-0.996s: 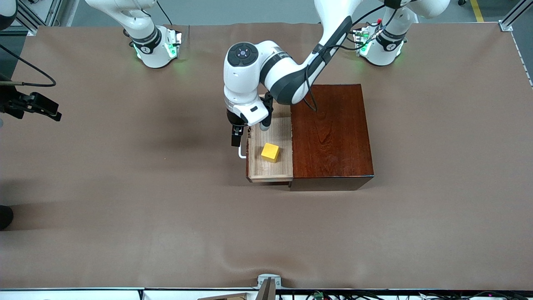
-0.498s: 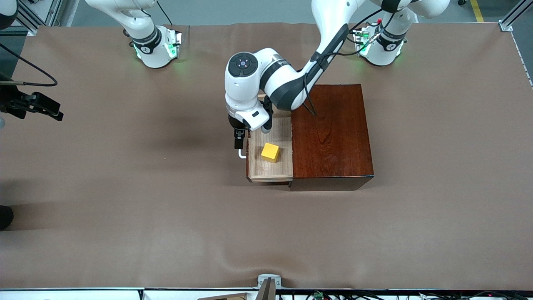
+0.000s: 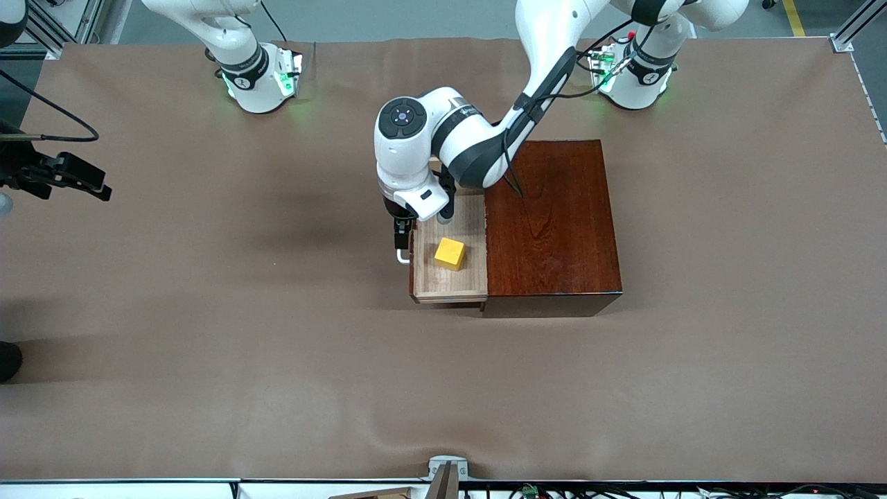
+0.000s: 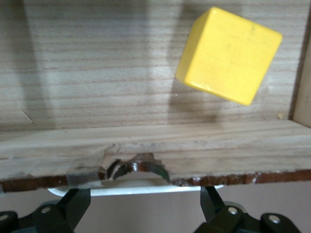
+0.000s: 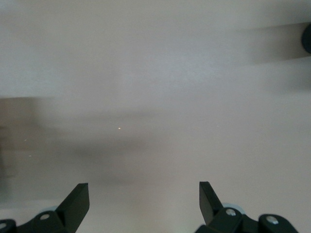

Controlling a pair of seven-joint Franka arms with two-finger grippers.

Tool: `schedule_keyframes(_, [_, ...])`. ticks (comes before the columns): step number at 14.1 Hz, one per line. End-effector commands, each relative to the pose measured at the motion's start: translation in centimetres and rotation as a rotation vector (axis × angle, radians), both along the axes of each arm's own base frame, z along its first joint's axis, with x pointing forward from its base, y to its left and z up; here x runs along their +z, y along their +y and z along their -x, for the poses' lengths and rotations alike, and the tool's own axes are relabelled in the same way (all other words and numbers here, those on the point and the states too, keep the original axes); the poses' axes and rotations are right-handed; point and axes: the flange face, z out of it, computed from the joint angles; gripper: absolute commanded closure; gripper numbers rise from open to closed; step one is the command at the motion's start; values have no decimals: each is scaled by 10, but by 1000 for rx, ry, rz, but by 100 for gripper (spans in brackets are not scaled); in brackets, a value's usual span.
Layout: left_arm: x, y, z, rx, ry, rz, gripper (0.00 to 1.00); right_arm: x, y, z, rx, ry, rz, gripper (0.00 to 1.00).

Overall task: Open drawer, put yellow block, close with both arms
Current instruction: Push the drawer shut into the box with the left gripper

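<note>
The drawer [image 3: 443,283] stands pulled out of the mahogany box [image 3: 551,222], toward the right arm's end of the table. The yellow block [image 3: 450,253] rests on the drawer's pale wood floor [image 4: 97,73], and the same block [image 4: 228,56] shows tilted in the left wrist view. My left gripper [image 3: 400,237] hangs open just outside the drawer's front. Its fingers [image 4: 73,206] stand wide apart along the outer side of the white handle [image 4: 136,190], not clamped on it. My right gripper [image 3: 97,188] waits open over bare table at the right arm's end, with nothing in it [image 5: 143,194].
The brown table cloth [image 3: 277,346] spreads flat all round the box. The arms' round bases [image 3: 260,80] glow green along the edge farthest from the front camera. A small metal fitting [image 3: 447,468] sits at the nearest table edge.
My left gripper has come slightly lower and closer to the drawer's front and handle. The drawer and block have not moved. The right gripper has drifted a little.
</note>
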Motion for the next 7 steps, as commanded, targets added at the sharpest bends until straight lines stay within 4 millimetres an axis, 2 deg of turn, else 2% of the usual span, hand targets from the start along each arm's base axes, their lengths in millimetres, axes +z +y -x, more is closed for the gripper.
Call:
schedule_keyframes(1, [-3, 2, 1, 10, 31, -32, 0, 3, -6, 6, 16, -9, -27, 0])
schedule_keyframes(7, [-1, 26, -7, 25, 81, -137, 0, 5, -6, 6, 14, -12, -25, 0])
